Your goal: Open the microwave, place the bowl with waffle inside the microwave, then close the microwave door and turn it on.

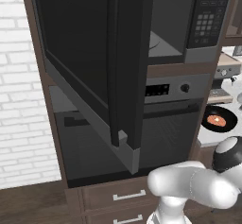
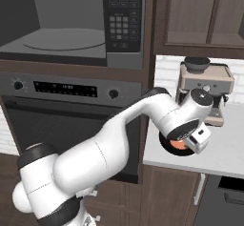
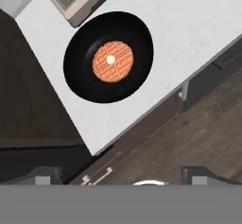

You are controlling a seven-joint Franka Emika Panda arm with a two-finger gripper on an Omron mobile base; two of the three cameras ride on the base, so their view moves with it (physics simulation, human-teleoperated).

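- Microwave door (image 1: 94,67): swung open; cavity of microwave (image 2: 71,25) exposed.
- Bowl with waffle (image 3: 108,56): on white worktop (image 3: 189,34), at 11 o'clock in the hand view.
- Gripper (image 3: 123,176): fingers spread, off to the side of the bowl, holding nothing.

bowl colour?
Black bowl, holding an orange-brown waffle; the hand view shows it best.

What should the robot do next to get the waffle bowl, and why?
Probably move the open gripper across to the bowl, then lower it toward the rim. The microwave door already stands open, the bowl with its waffle sits on the white counter, and the gripper hangs off to the side of it, holding nothing.
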